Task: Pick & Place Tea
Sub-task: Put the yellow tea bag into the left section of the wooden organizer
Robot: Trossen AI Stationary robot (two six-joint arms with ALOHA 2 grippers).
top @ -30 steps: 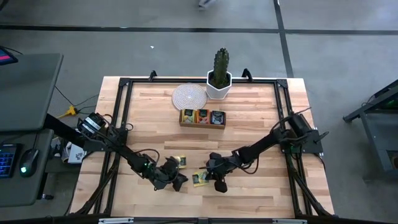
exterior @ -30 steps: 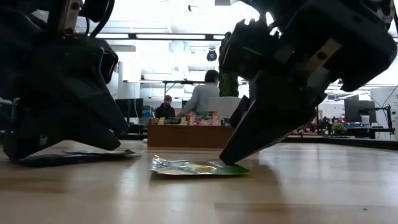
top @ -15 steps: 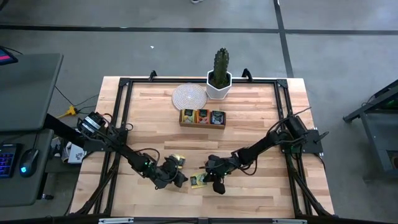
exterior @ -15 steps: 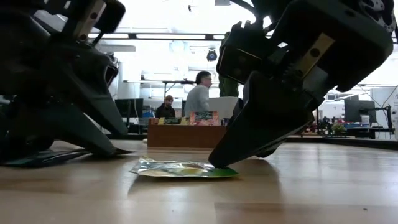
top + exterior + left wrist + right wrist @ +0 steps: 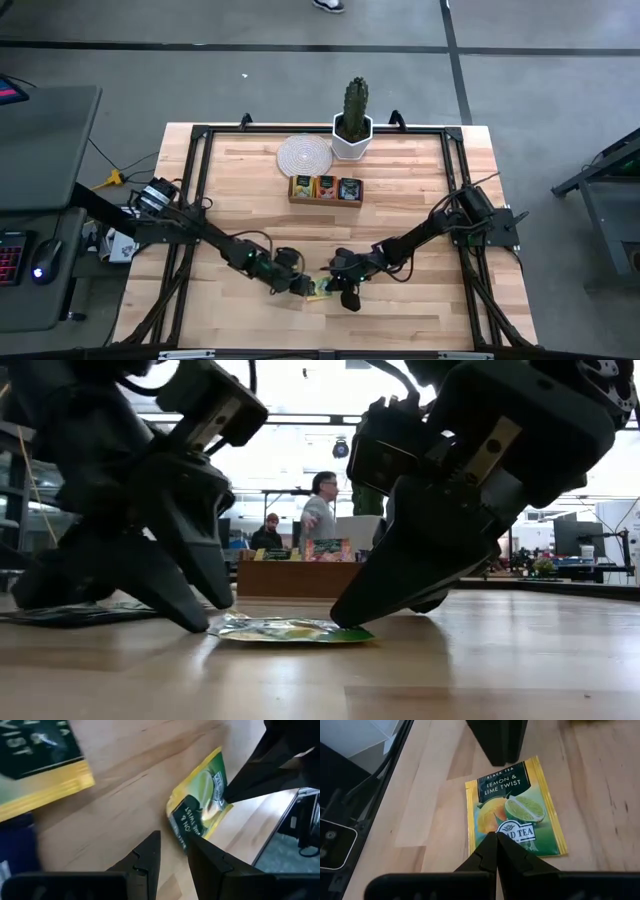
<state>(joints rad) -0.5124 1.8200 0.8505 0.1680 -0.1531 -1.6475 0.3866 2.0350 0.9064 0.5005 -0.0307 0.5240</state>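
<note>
A green-and-yellow tea packet (image 5: 515, 812) lies flat on the wooden table (image 5: 420, 240), near its front edge. My right gripper (image 5: 496, 839) is shut, with its tips on the packet. My left gripper (image 5: 173, 851) comes from the table's left and slants down. Its fingers stand a little apart, with nothing between them, right at the packet's left edge (image 5: 222, 625). Another yellow-and-dark tea packet (image 5: 40, 770) and a dark blue one (image 5: 60, 615) lie on the table behind the left gripper. My right gripper presses its shut fingertips (image 5: 342, 620) down on the packet near the middle of its right-hand edge, below the printed label (image 5: 512, 834). The fingers slant down from the table's right. The packet lies on the table under them. My left gripper: I cannot tell whether its fingertips (image 5: 196, 847) touch the packet's edge.
A brown wooden tray (image 5: 326, 200) with tea packets in three compartments stands at the table's middle back. Behind it are a woven coaster (image 5: 303, 154) and a potted cactus (image 5: 352, 125). A black frame (image 5: 190, 200) runs around the table. People show in the room beyond.
My left gripper has moved toward the table's right, rolling its wrist, up to the packet's left edge. The packet, under my right gripper's tips, slid slightly toward the left early on and has since stayed put.
</note>
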